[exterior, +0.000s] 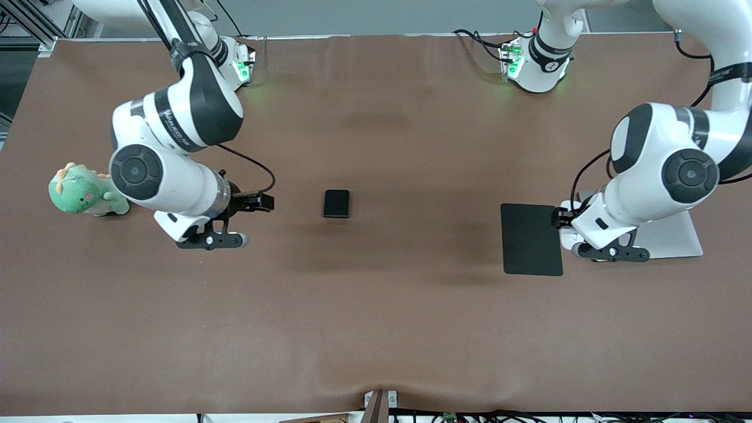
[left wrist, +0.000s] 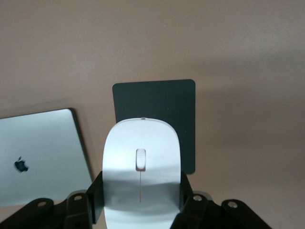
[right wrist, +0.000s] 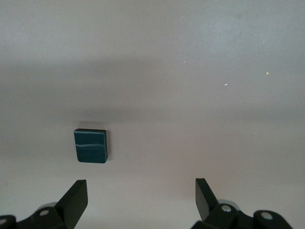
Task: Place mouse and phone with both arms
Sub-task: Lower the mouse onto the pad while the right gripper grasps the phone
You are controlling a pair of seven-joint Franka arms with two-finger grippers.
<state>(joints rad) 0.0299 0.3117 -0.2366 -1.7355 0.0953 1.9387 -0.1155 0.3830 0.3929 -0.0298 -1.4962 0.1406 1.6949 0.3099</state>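
Already my left gripper (left wrist: pixel 141 202) clamps the mouse (left wrist: pixel 141 162) by its glossy, slippery-looking sides over the mouse pad (left wrist: pixel 157 102); my right gripper (right wrist: pixel 141 193) hangs wide open and empty, the phone (exterior: pixel 336 204) lying mid-table.

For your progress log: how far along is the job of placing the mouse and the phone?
Nothing looks placed yet. In hand: the left gripper is shut on the mouse, up over the mouse pad beside the laptop. Left: setting the mouse down, and the phone, which lies untouched mid-table while the right gripper hangs open, empty.
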